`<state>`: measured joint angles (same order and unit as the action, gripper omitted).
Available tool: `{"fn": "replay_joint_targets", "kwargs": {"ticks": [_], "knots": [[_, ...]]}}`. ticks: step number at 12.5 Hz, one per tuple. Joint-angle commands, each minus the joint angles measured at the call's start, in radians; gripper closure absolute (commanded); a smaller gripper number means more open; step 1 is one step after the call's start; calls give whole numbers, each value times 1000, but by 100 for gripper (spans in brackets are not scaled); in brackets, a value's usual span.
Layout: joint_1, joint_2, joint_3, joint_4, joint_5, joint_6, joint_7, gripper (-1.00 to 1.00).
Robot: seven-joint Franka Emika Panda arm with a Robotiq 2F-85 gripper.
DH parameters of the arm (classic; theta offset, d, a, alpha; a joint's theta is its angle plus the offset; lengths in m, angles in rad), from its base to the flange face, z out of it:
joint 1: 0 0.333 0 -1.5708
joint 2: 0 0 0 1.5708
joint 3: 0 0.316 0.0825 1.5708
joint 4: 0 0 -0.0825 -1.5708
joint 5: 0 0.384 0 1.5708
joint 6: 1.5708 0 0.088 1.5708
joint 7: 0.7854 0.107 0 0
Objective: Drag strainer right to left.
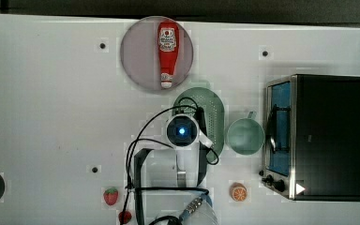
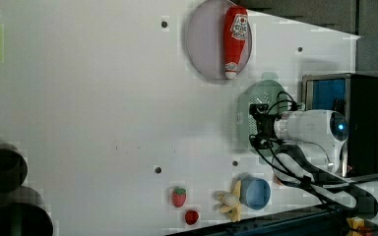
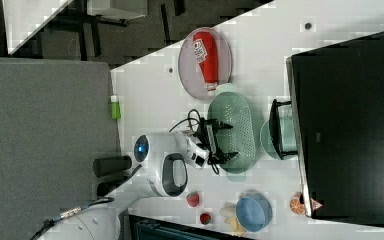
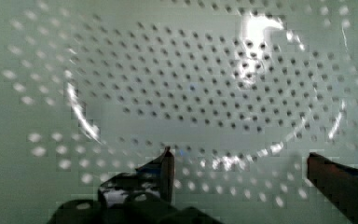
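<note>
Hand [image 4: 240, 161] hangs over the strainer's [image 3: 240, 131] perforated bowl with its fingers [image 4: 167, 170] spread apart, grasping nothing, their tips close above the holes. On the desk [image 1: 51, 103], the strainer lies between the grey-lilac plate [image 1: 138, 56] (a ketchup bottle [image 1: 168, 51] rests on it) and the green cup [image 1: 246, 136].

The white arm [image 3: 165, 160] reaches out from its base at the right view's lower left, wrist bent downward. Its black end effector [image 3: 221, 141] points down with both fingers [image 4: 167, 170] spread wide apart, a clear gap between them in the wrist view.
</note>
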<state>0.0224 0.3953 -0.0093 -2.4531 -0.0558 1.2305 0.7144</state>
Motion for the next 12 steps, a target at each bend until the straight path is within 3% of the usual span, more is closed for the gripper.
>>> {"fn": "replay_joint_targets", "kwargs": {"ticks": [1,6,12], "knots": [[26,-23,35,0,10,13,41,-100],[87,-17,46,2,52,4,43,-100],[189,0,49,51,172,-75,92,-100]]}}
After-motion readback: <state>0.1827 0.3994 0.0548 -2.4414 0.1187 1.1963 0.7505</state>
